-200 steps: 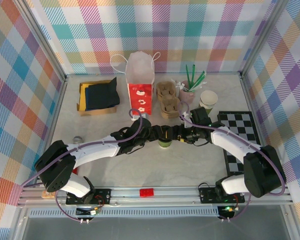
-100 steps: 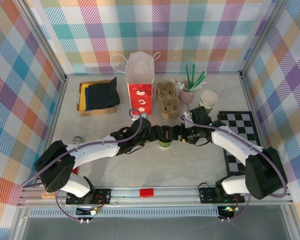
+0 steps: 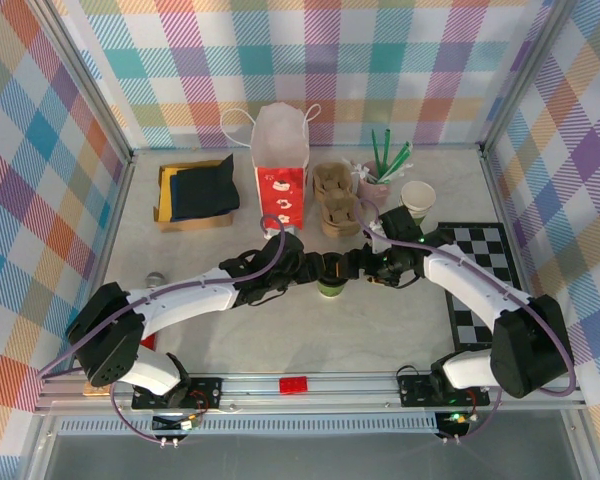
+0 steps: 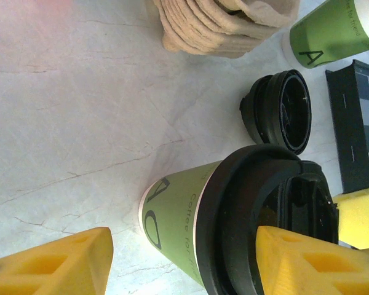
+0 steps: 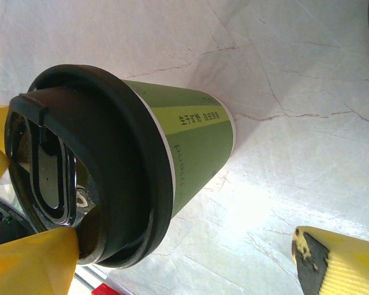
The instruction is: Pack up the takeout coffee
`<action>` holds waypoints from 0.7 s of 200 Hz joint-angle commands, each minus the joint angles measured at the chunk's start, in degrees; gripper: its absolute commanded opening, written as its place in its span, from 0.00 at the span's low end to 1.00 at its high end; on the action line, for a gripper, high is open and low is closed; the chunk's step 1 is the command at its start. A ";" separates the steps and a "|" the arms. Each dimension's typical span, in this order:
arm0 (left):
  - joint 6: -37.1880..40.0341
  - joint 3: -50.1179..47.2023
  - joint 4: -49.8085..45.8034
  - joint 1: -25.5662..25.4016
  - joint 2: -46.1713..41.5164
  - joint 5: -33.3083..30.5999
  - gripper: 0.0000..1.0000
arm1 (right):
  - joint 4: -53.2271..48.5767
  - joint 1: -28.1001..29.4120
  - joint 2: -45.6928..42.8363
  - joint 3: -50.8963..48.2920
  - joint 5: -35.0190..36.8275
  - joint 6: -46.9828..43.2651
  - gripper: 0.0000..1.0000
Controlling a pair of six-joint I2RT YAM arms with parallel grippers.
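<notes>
green cup [image 5: 194, 135], black lid [image 5: 132, 153], black-and-white checkered mat [image 3: 485, 245]

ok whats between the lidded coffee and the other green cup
A loose black lid lies between the takeout coffee and the other green cup; the left wrist view shows it.

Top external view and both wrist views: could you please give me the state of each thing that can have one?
takeout coffee: upright on the table, black lid on.
spare lid: loose on the table, on no cup.
second green cup: upright, no lid.
paper bag: standing, top open.
left gripper: open, a finger each side of the coffee.
right gripper: open, a finger each side of the coffee.
</notes>
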 commanded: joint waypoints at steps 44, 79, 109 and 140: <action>4.07 5.19 -5.12 0.48 0.76 -2.00 0.63 | -3.71 -0.01 -1.21 3.18 -0.35 -0.98 0.89; 4.74 5.58 -5.59 0.95 2.08 -1.98 0.63 | -3.79 -0.11 0.08 5.72 -0.84 -1.31 0.89; 4.96 5.36 -5.82 1.21 2.77 -2.16 0.63 | -4.51 -0.62 0.89 7.03 0.95 -1.33 0.89; 5.12 5.47 -5.47 1.25 3.67 -1.76 0.63 | -4.09 -1.16 2.00 6.28 1.33 -1.31 0.89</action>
